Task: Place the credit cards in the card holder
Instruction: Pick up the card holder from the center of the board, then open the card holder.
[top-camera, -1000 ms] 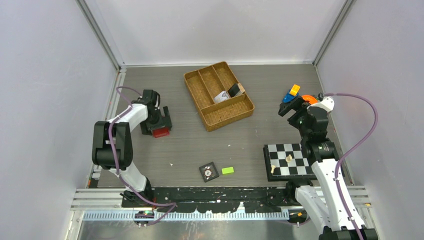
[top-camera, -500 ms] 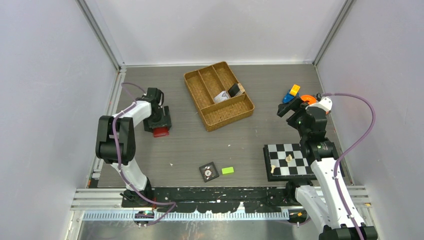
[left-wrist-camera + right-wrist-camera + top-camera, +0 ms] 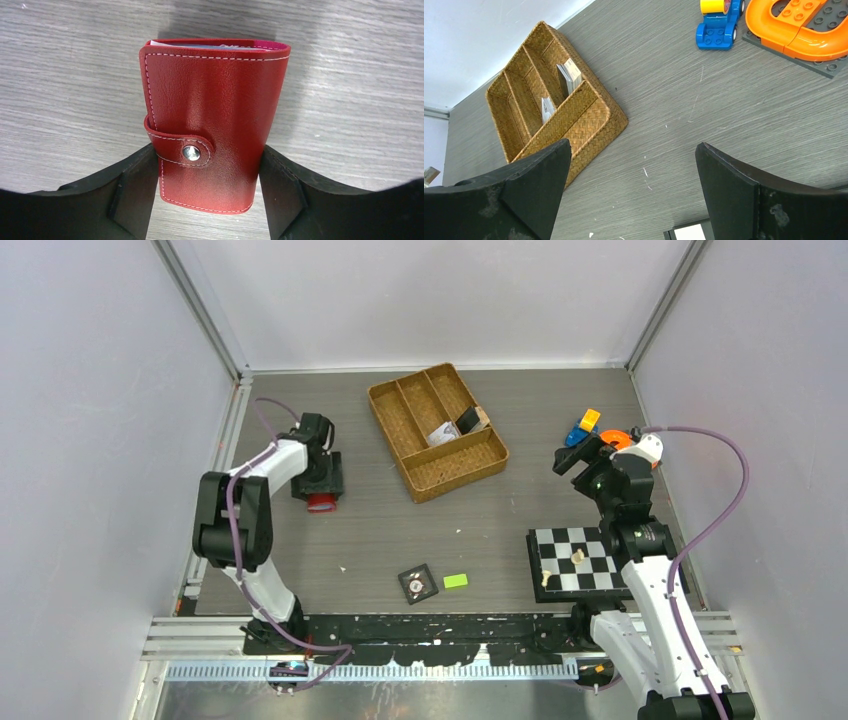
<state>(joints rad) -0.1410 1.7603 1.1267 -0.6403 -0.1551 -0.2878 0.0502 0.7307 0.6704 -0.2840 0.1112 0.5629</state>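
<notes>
The left end effector (image 3: 206, 170) clamps the snapped-shut card holder (image 3: 215, 95) by its sides, probably to steady it for opening. The right end effector (image 3: 633, 155) hangs open, empty.

The card holder (image 3: 215, 100) lies at the left of the worktop (image 3: 380, 530), between the jaws of the left gripper (image 3: 208, 160). The divided tray (image 3: 437, 430) sits far and central, the toy car (image 3: 582, 427) to its right. Near the front, the dial tile (image 3: 417, 583) lies just left of the small block (image 3: 455, 581), with the chessboard (image 3: 580, 558) further right
</notes>
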